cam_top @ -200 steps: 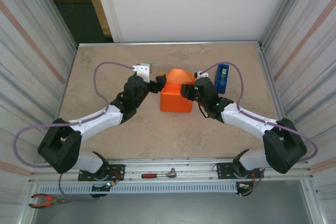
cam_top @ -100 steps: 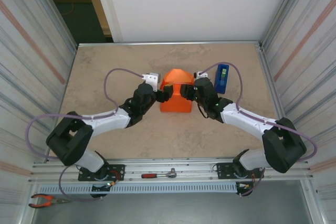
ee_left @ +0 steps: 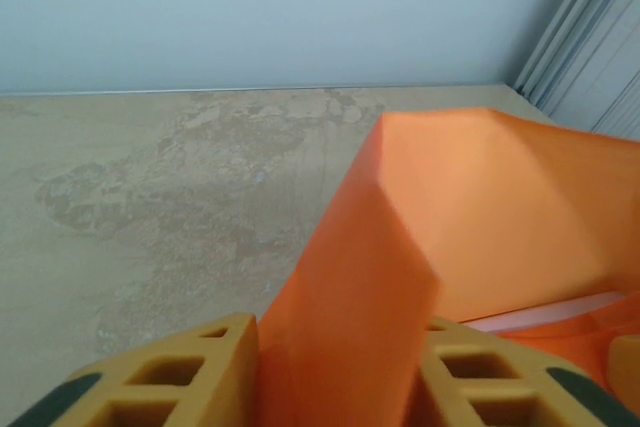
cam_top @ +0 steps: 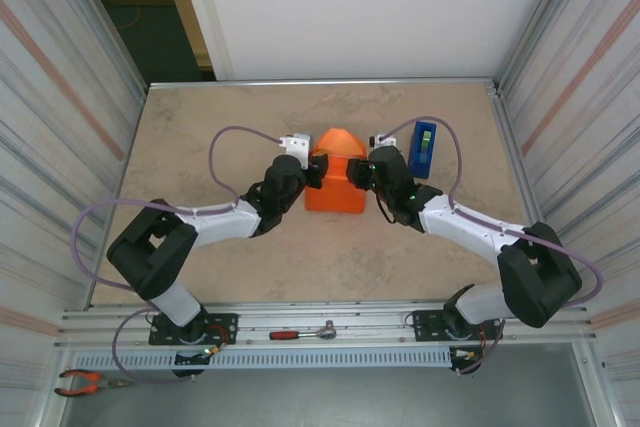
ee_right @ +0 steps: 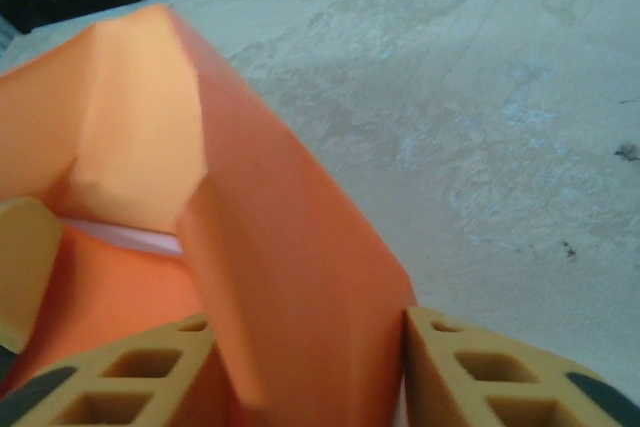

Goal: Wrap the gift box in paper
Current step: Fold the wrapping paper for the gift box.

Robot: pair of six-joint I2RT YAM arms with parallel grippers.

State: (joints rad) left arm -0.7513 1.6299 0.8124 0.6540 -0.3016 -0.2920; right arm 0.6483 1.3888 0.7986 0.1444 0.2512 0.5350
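Operator: Where's the parcel sitting?

Spotter: Your gift box is mid-counter, covered nearly all round by the orange paper. From above it reads as an orange block with a paler flap standing up at its far end. A thin pale pink edge of the box peeks out under the folds in both your wrist views.

Operator: And my left hand?

Spotter: Your left hand is at the parcel's left side, towards the far end. In its wrist view the two yellow fingers are either side of a raised fold of paper that fills the gap between them. So it is still closing around the paper, not yet pinching that fold.

Operator: Right side?

Spotter: Much the same. Your right hand is against the parcel's right side, opposite the left one. It is still closing around a slanting ridge of paper, which touches the inner face of each finger.

Operator: Anything close by?

Spotter: The blue tape dispenser stands upright just beyond your right hand, apart from the parcel. A red-handled tool lies on the metal rail along the counter's near edge, and pliers lie lower down at the near left corner
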